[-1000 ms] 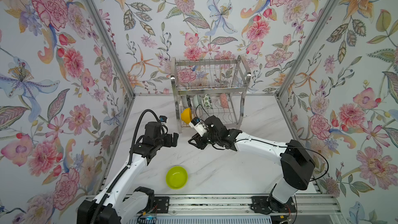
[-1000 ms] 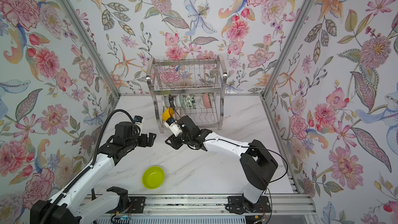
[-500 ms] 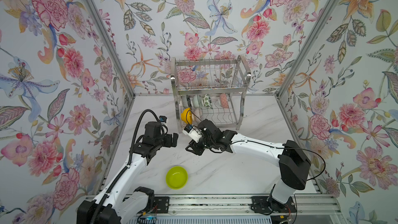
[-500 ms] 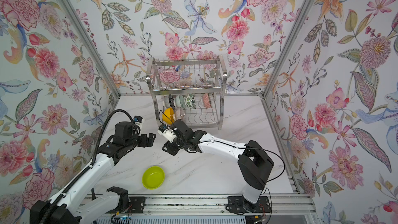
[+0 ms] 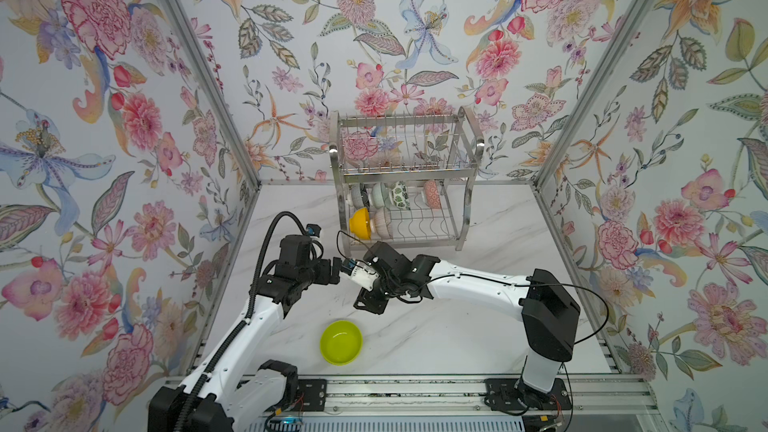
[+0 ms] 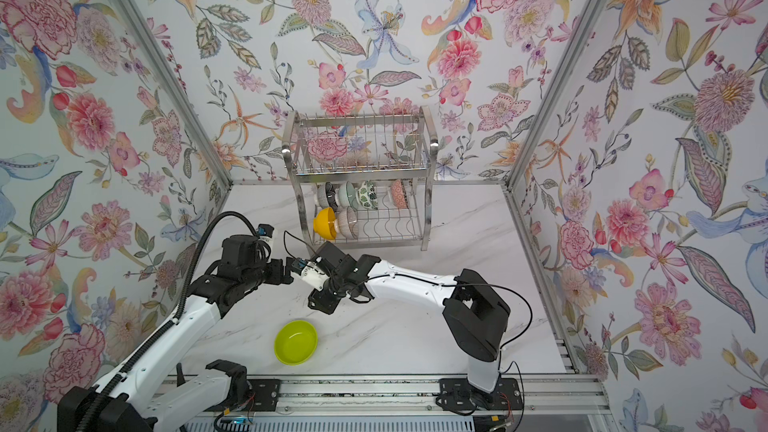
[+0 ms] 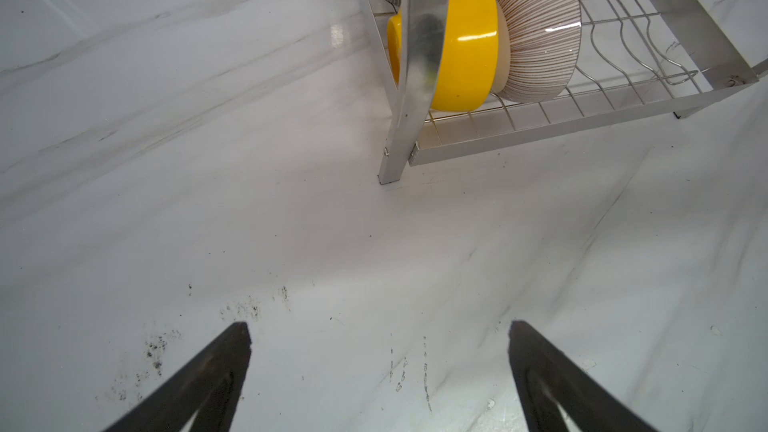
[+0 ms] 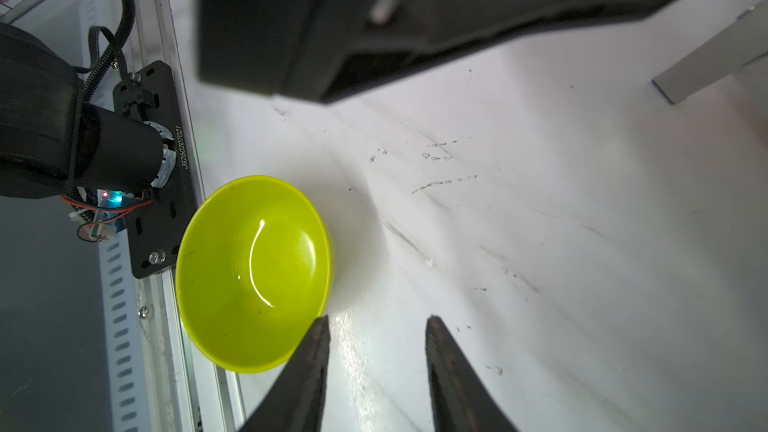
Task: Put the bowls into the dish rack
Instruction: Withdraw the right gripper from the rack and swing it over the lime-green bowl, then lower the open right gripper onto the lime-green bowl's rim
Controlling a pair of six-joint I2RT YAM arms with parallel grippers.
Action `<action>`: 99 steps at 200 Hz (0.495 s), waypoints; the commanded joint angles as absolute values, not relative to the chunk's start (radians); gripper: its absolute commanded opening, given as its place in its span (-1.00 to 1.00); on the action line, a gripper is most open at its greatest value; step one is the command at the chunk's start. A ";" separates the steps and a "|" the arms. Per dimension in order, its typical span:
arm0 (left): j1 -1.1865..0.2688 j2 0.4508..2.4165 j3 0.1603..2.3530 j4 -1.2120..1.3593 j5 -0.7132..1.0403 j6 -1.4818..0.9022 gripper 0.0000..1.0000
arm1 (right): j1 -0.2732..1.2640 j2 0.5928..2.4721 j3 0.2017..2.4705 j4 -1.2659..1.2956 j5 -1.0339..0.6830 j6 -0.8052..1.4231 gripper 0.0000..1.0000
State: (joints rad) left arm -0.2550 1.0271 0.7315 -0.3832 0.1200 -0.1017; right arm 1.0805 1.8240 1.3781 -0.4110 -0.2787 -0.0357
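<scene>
A lime green bowl (image 5: 340,342) (image 6: 296,342) (image 8: 253,272) stands upright on the white table near the front edge. My right gripper (image 5: 368,305) (image 6: 322,305) (image 8: 377,317) hangs open and empty just behind it; in the right wrist view one fingertip (image 8: 320,326) overlaps the bowl's rim. The dish rack (image 5: 405,118) (image 6: 365,118) (image 7: 540,135) stands at the back. On its lower tier are a yellow bowl (image 5: 360,223) (image 7: 465,35), a ribbed bowl (image 5: 382,222) (image 7: 536,31) and several more bowls behind. My left gripper (image 5: 336,271) (image 7: 379,323) is wide open over bare table, left of the rack.
The two gripper heads nearly meet in front of the rack; the left one's black body (image 8: 332,14) hangs close above the right gripper. A metal rail with a black mount plate (image 8: 153,168) runs along the front edge beside the lime bowl. Floral walls enclose three sides.
My right gripper has drawn back from the rack's front left corner toward the front and now points down by the lime bowl. The yellow bowl stays in the rack. The left arm has not moved.
</scene>
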 commanded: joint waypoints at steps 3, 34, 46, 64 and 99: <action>-0.249 1.035 0.770 -0.427 0.042 -0.101 0.98 | 1.095 1.846 1.399 -0.465 -0.259 -0.073 -0.19; -0.248 1.041 0.777 -0.441 -0.046 -0.103 0.98 | 1.108 1.863 1.410 -0.482 -0.241 -0.092 -0.19; -0.247 1.043 0.779 -0.446 -0.094 -0.111 0.98 | 1.113 1.872 1.414 -0.487 -0.235 -0.098 -0.19; -0.243 1.064 0.795 -0.461 -0.185 -0.149 0.98 | 1.119 1.885 1.424 -0.499 -0.229 -0.109 -0.19; -0.214 1.163 0.866 -0.545 -0.238 -0.226 0.98 | 1.128 1.919 1.455 -0.536 -0.202 -0.140 -0.18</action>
